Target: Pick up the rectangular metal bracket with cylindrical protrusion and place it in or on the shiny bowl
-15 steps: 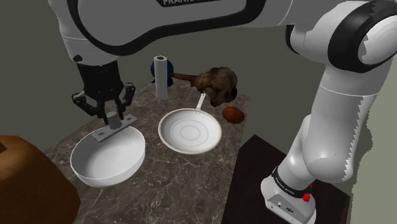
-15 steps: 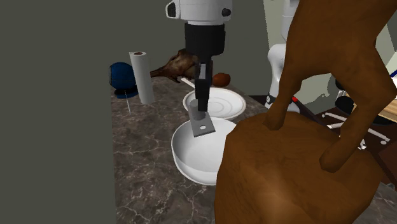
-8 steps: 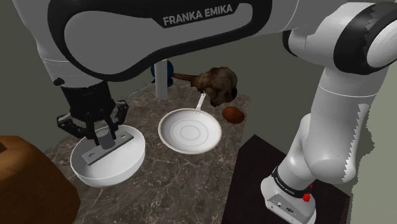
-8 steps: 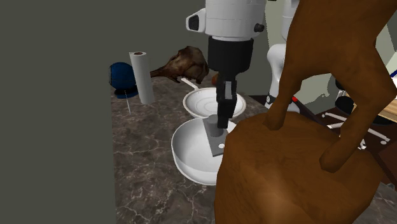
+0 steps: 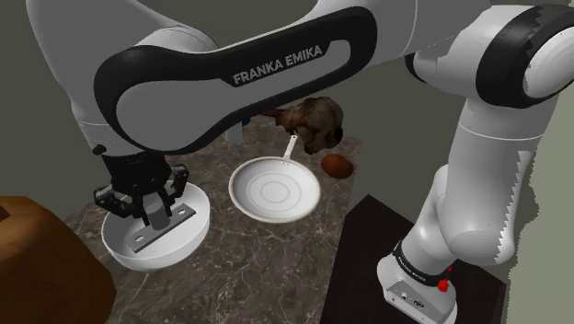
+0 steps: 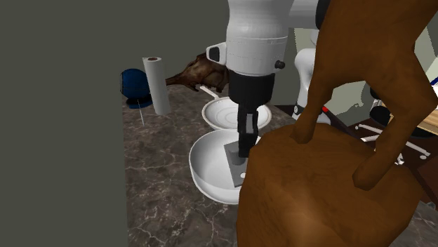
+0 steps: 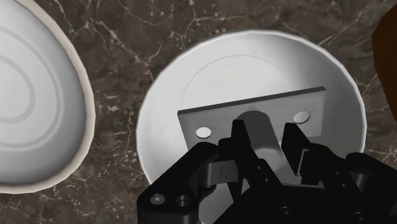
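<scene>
Here, the white arm (image 5: pixel 276 64) sweeps across the shoulder view from three o'clock and bends down toward eight o'clock. A big brown wooden piece of furniture (image 6: pixel 330 189) crowds the five o'clock corner of the second exterior view. Under everything lies a dark marble counter (image 5: pixel 276 253).

On the counter sits a white bowl (image 5: pixel 179 250), at about eight o'clock from a white pan (image 5: pixel 274 190) in the shoulder view, the two just beside each other. The pan's handle points toward one o'clock, at a brown lumpy thing (image 5: pixel 313 121). In the second exterior view a paper roll (image 6: pixel 157 85) stands upright at ten o'clock from the bowl, with a blue ball (image 6: pixel 133 84) just beside it at nine o'clock. A small brown egg-shaped thing (image 5: pixel 337 166) lies at two o'clock from the pan in the shoulder view.

The grey bracket (image 7: pixel 216 118), a flat plate with two holes, hangs tilted inside the bowl's rim. Whether it touches the bowl I cannot tell. The black gripper (image 7: pixel 266 137) reaches down into the bowl, its two fingers clamped on the bracket's round stub.
</scene>
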